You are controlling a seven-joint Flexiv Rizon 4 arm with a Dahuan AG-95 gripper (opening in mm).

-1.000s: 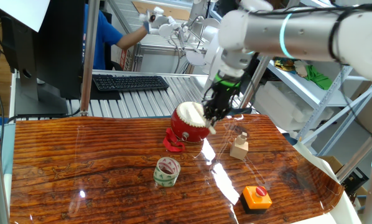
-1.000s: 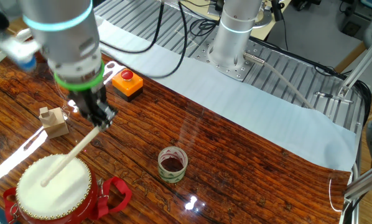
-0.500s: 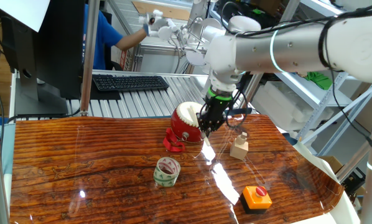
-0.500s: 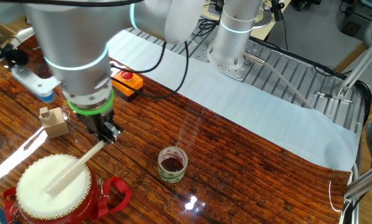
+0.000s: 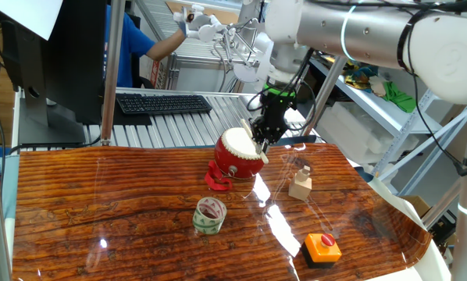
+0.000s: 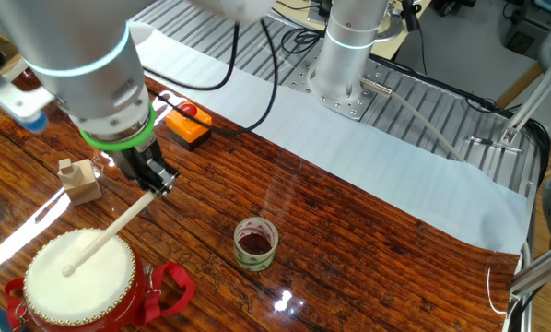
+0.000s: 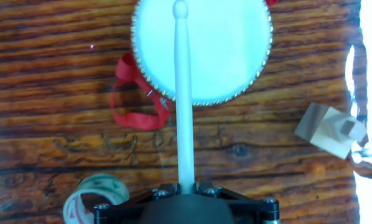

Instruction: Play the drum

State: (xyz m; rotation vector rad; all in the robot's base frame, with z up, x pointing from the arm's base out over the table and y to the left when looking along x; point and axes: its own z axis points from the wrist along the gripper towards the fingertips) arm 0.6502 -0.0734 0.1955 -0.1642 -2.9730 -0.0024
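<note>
The red drum (image 5: 237,158) with a cream-white head (image 6: 77,264) sits tilted on the wooden table. It also shows in the hand view (image 7: 223,56). My gripper (image 5: 265,133) is shut on a pale wooden drumstick (image 6: 114,232). The stick runs from the jaws (image 7: 186,185) out over the drum head, and its tip (image 7: 180,9) lies over the far part of the head. In the other fixed view the gripper (image 6: 156,180) is above and beside the drum, and the stick tip is at or just above the head.
A green-patterned tape roll (image 5: 210,215) lies in front of the drum. A small wooden block (image 5: 300,186) stands to the right. An orange box with a red button (image 5: 322,247) sits near the front right. A keyboard (image 5: 163,102) lies behind the table.
My gripper has risen from half a second ago, lifting the drumstick so it lies less flat on the drum head. The drum has not moved.
</note>
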